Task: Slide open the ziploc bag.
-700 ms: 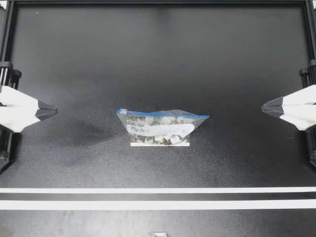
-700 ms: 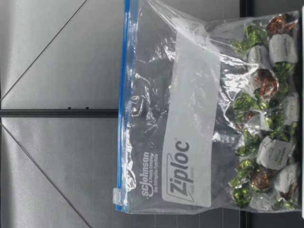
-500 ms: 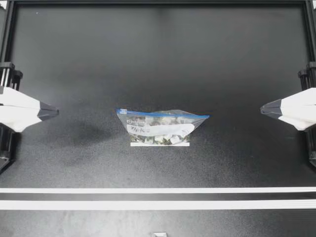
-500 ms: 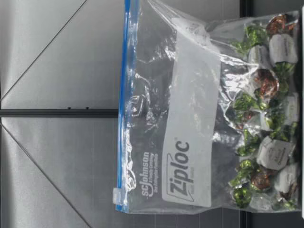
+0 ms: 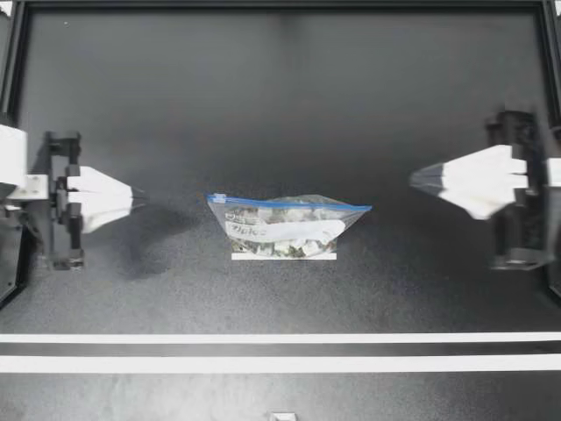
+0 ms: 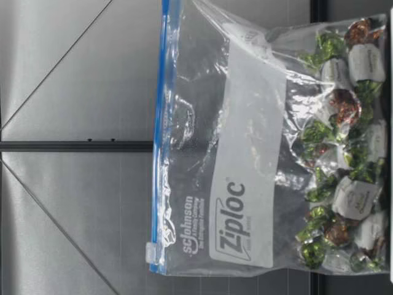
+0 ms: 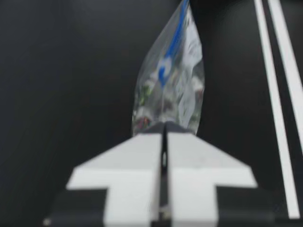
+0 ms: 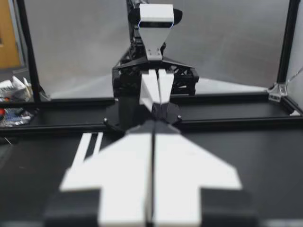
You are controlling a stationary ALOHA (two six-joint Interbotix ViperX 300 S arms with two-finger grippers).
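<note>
since neither arm touches the bag yet, the step in hand looks like the approach. at the left, the left fingers [image 5: 134, 195] are pressed together into one white wedge with a dark tip, holding nothing, near the bag's left end but apart from it; the left wrist view shows them aimed straight at that end. i judge they should part before arriving, then pinch the slider [image 5: 218, 198], a small pale tab at the left end of the blue zip [image 5: 294, 204]. it is a small hard target on a soft thing, so a slow, level entry along the zip line seems wise. the bag [image 5: 285, 226] stands in the middle of the dark, finely grained surface [image 5: 280, 96], zip on top, with a white strip [image 5: 283, 256] just in front of its base. its film is thin, clear, crinkled and glossy, with a white label panel [image 6: 249, 153], and will likely buckle if pulled without a counter-hold. the lower half is packed with sweets [image 6: 344, 153] in twisted green, brown and white wrappers, lumpy and probably heavy enough to steady the base. at the right, the right fingers [image 5: 414, 180] are likewise closed on nothing, well apart from the bag's right corner. they would do well to open and clamp the film just under the zip, so the slider runs along a taut edge rather than dragging the whole bag.
</note>
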